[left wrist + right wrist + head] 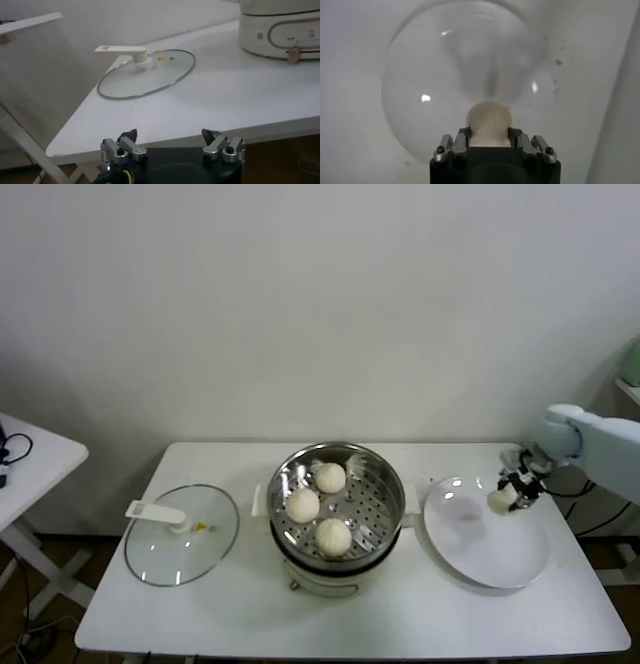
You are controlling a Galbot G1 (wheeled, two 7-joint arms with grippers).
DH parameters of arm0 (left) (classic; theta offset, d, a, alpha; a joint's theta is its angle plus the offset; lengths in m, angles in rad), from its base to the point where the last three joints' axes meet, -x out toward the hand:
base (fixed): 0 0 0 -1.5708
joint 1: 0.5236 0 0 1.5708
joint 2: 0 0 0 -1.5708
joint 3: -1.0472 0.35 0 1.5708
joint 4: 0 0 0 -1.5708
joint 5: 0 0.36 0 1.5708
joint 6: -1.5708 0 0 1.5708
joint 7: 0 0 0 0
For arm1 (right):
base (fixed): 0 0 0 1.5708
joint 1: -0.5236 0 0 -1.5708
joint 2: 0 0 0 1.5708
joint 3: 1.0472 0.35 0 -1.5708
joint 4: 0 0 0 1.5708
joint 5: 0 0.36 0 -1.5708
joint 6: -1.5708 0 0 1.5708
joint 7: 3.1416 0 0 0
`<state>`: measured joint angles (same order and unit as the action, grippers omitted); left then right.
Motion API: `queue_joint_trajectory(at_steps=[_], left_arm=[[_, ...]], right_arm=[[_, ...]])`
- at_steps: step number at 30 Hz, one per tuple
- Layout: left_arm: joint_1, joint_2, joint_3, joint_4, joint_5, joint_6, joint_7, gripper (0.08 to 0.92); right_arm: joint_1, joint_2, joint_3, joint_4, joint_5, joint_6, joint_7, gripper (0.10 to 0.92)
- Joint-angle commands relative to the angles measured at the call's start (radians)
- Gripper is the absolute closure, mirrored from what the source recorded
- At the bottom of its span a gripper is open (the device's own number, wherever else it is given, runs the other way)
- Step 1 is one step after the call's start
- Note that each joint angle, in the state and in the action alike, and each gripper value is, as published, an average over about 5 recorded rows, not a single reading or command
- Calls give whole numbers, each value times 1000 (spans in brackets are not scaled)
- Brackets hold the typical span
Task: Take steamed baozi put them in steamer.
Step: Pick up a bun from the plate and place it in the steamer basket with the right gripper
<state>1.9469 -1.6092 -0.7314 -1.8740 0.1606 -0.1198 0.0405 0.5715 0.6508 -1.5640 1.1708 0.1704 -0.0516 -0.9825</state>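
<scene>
Baozi, a small round cream-white dough bun (500, 500), is sitting clamped between the right gripper's (512, 493) fingers, the arm reaching down over the flat white plate's (487, 559) far rim.

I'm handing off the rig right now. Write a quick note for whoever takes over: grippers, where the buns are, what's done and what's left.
Right gripper: shut on the last baozi, over the white plate at the table's right; whether the bun is lifted off the plate I cannot tell.
Left gripper: open, idle, low just off the table's front edge near the glass lid.
Done: three baozi sit in the steamer at table centre.
Left: carry the held bun to the steamer and release it in the free space on the basket's right side.
</scene>
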Motion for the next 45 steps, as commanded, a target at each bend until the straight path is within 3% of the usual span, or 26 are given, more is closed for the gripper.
queue_joint_trajectory(at_steps=[1,8,17,45], left_arm=[[2,-17,0,-6,-1,2,0,177],[3,-12,0,-6,0,2,0,177],[0,-10,0,-8,-3,2,1,177],[0,-15,-20,5,-2,-1,3,177]], right_arm=[[561,50,-319,316,327,-77,-24,488],[682,124,-303,459,464,-156,-13,482],[578,187,-190,553,506,-243,48,482],[60,298,-18,373,282,-316,170,472]])
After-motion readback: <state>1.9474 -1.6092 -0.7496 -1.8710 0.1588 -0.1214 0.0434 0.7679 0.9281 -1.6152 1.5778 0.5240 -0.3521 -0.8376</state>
